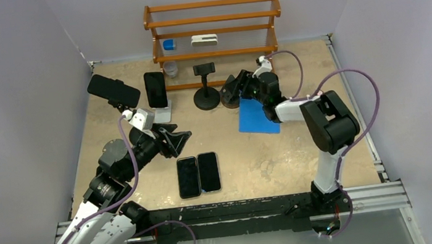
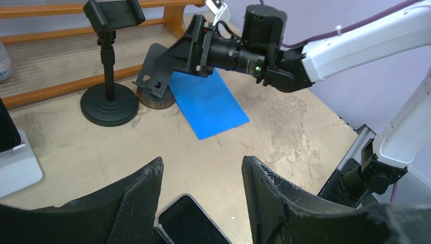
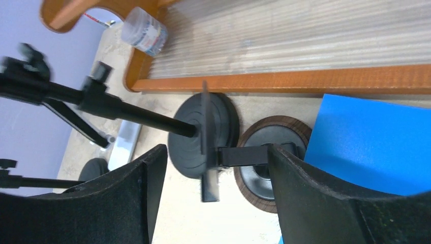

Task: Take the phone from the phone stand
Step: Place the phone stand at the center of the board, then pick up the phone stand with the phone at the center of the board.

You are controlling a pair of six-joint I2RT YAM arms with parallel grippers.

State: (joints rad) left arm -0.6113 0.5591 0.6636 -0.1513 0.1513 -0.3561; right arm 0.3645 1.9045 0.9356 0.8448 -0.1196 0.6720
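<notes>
Just before the right gripper (image 3: 216,150) sits a small stand (image 3: 264,175), a pole stand (image 3: 203,133) on its left, a shelf (image 3: 284,81) beyond both.

Looking like a robotics lab test cell, not a home or a shop. Sitting boxed in on three sides by plain pale enclosure walls (image 1: 11,91). Showing two white-and-black robot arms, the left arm (image 1: 83,228) and the right arm (image 1: 329,123), mounted on an aluminium rail (image 1: 377,191) along the near edge of a scuffed tan tabletop (image 1: 304,154). Trailing purple cables (image 1: 350,70) in open loops off both arms. Holding what look like staged props: a wooden rack (image 1: 213,18) at the back, a smartphone (image 1: 156,89) propped in a white phone stand (image 1: 164,113), two more phones (image 1: 188,177) lying side by side, a black clamp stand (image 1: 207,98), a blue sheet (image 1: 257,120).
</notes>
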